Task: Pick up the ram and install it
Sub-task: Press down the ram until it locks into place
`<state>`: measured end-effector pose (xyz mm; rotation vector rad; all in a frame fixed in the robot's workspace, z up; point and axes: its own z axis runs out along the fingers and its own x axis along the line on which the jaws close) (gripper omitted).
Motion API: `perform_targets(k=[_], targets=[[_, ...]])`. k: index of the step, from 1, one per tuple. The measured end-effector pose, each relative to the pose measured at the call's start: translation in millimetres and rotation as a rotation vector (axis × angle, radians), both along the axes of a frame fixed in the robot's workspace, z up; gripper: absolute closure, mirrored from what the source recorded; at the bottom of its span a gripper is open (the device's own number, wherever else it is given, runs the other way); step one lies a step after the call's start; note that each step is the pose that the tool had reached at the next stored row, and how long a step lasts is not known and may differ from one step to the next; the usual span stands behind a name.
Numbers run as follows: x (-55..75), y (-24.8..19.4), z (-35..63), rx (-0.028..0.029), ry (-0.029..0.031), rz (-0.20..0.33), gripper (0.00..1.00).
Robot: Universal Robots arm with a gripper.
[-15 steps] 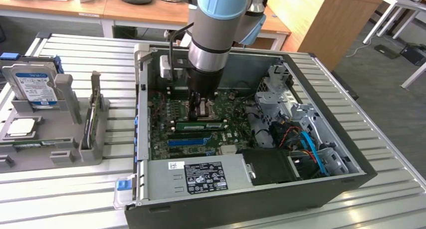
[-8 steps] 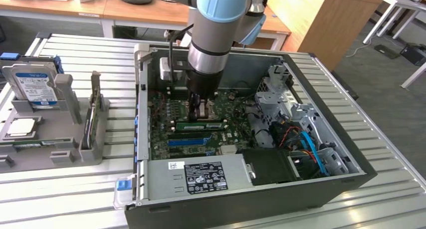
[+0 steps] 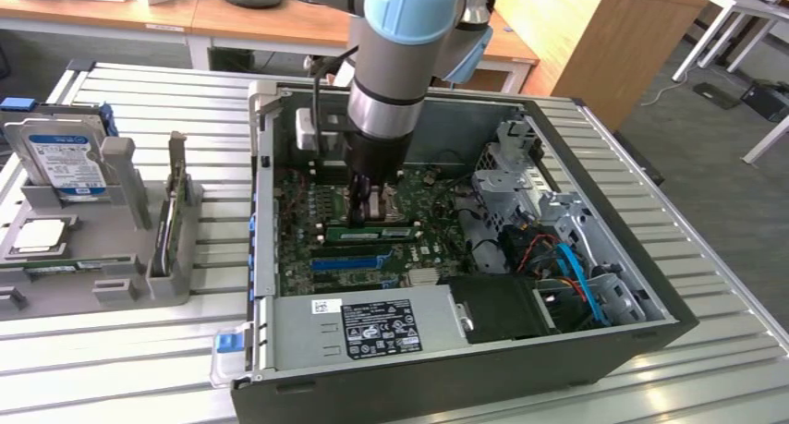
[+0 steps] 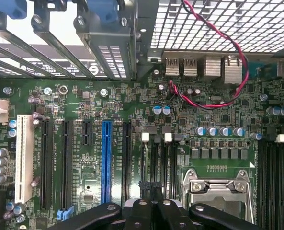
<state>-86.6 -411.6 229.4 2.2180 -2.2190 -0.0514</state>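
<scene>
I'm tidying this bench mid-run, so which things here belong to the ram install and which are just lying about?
In the job:
- ram, upright in a memory slot on the motherboard
- gripper, shut, just above it
- open computer case

Lying about:
- hard drive in the grey holder
- power supply
- red-and-black wire
</scene>
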Motion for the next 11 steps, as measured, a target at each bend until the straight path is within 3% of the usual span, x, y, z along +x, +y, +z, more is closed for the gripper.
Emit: perform_targets(k=[11], targets=[[0.0,0.0,-2.5,-0.0001,0.0001,0.0,0.89]])
